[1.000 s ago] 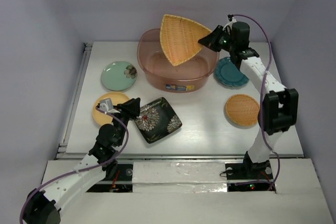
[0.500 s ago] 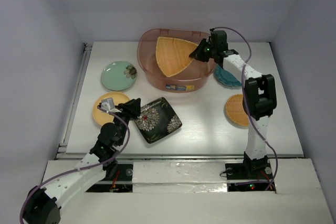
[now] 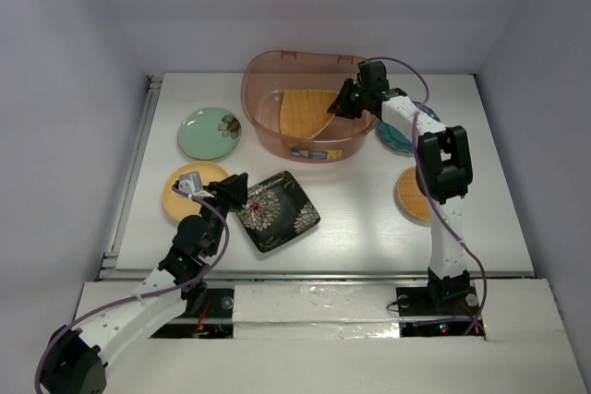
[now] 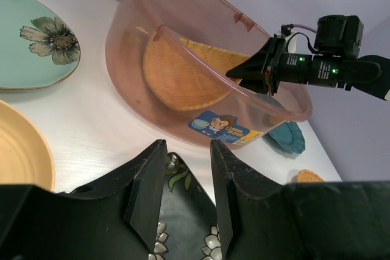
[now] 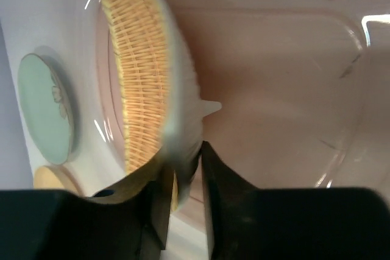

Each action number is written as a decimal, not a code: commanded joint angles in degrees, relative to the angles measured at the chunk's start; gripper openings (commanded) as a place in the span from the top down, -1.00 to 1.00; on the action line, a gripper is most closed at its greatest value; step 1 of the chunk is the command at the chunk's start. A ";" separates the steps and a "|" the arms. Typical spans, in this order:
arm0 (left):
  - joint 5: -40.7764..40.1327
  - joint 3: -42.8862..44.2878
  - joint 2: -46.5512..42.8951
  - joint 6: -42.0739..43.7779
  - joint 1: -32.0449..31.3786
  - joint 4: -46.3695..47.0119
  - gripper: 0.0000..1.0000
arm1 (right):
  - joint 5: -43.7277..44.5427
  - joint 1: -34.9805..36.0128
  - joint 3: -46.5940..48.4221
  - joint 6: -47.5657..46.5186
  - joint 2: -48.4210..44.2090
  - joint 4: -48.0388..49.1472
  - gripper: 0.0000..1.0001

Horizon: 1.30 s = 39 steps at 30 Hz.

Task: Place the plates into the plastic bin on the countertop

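Observation:
The woven triangular plate (image 3: 307, 113) (image 5: 143, 89) lies tilted inside the plastic bin (image 3: 268, 131) (image 4: 131, 59). My right gripper (image 3: 343, 103) (image 5: 183, 159) reaches over the bin's right rim. Its jaws stand slightly open around the plate's corner, with a gap on one side. My left gripper (image 3: 235, 191) (image 4: 187, 145) hovers open over a corner of the black square floral plate (image 3: 277, 211) (image 4: 183, 223), holding nothing. On the countertop (image 3: 360, 200) lie the mint plate (image 3: 210, 132) and the yellow plate (image 3: 180, 193). The teal plate (image 3: 402, 134) and the woven round plate (image 3: 413, 193) are partly hidden behind the right arm.
A metal rail (image 3: 129, 182) runs along the countertop's left edge. Walls close in on the left, right and back. The bin's blue label (image 4: 222, 127) faces the arms.
My right gripper has carried the woven triangular plate from above the bin down into it, and its jaws have loosened. The left arm has not moved.

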 commanded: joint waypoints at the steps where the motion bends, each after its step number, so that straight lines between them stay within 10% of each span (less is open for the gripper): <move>1: -0.53 1.20 -0.27 0.09 -0.31 2.90 0.36 | 0.03 0.23 3.12 -0.63 -1.96 2.32 0.38; 9: -0.70 1.20 0.00 0.01 -0.31 3.07 0.36 | 2.22 0.23 -0.12 -1.86 -9.42 4.51 -0.38; 19: -0.88 1.29 -0.35 0.09 -0.31 2.72 0.36 | 5.65 0.76 -16.98 -5.29 -31.63 14.68 -0.54; 20: -0.96 1.20 -0.44 0.09 -0.31 2.72 0.36 | 5.57 0.76 -21.79 -5.47 -33.68 15.93 -0.50; 25: -0.97 1.11 -0.44 0.01 -0.31 2.72 0.36 | 1.00 3.90 -35.79 -5.20 -43.88 23.40 1.00; 32: -0.97 1.20 -0.27 0.09 -0.31 2.99 0.36 | 2.14 16.30 -51.44 -7.06 -50.48 26.30 1.00; 39: -0.88 1.29 -0.09 0.27 -0.31 3.07 0.36 | 0.90 21.06 -65.68 1.56 -47.58 34.13 -0.21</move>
